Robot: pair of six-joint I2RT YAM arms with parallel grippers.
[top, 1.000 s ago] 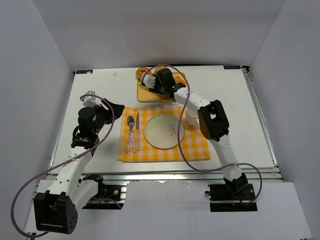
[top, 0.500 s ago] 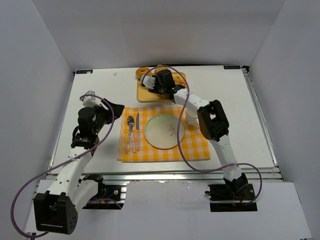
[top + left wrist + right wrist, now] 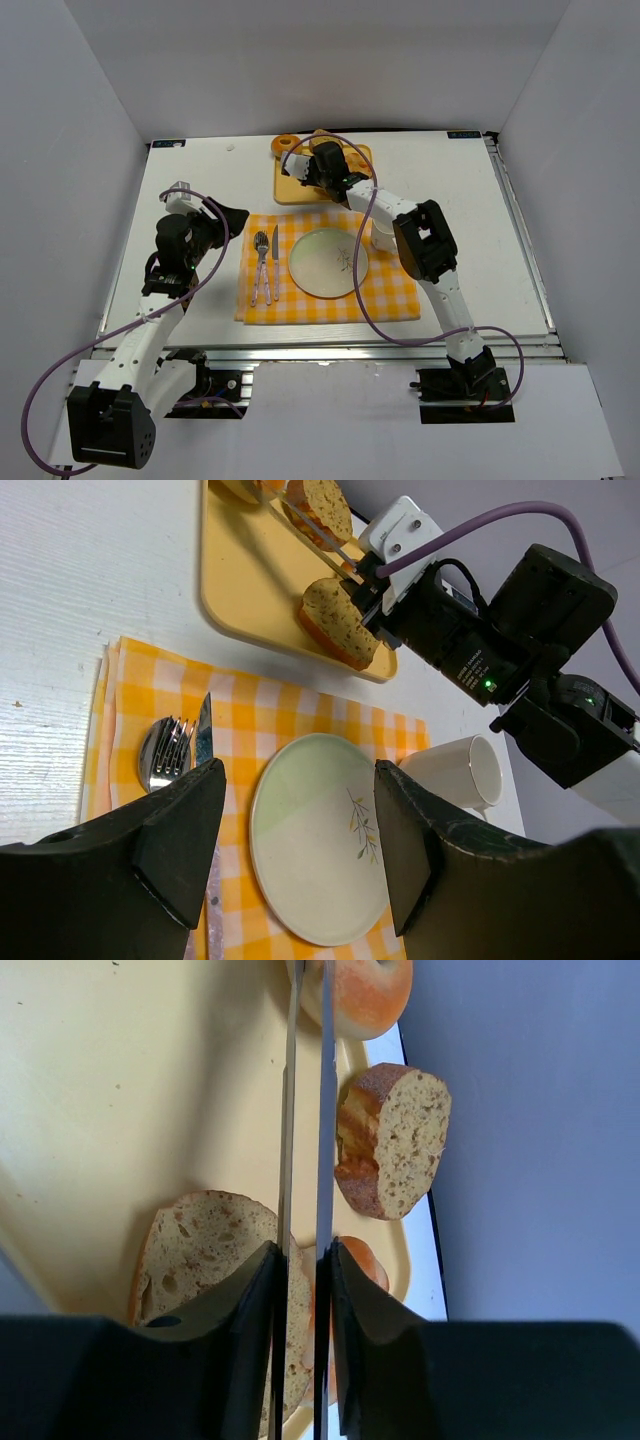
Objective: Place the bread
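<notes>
The bread [image 3: 287, 146] is a small golden-brown ring at the far left corner of the yellow tray [image 3: 352, 155]. In the right wrist view it [image 3: 368, 992] lies at the top edge. My right gripper [image 3: 310, 168] [image 3: 305, 1255] is shut on a pair of thin metal tongs [image 3: 325, 1110]. The tongs' blades stand close together and their tips reach the bread's left side; I cannot tell whether they pinch it. My left gripper [image 3: 236, 215] [image 3: 298, 845] is open and empty, held above the cloth's left side.
Two brown-crusted bread slices [image 3: 395, 1140] [image 3: 205, 1250] and an orange roll [image 3: 368, 1260] lie on the tray. A pale green plate [image 3: 328, 262] sits on a yellow checked cloth [image 3: 390, 295], with fork and knife [image 3: 264, 265] to its left and a white cup [image 3: 378, 232] to its right.
My right gripper with the tongs has hardly moved. The left arm has not moved.
</notes>
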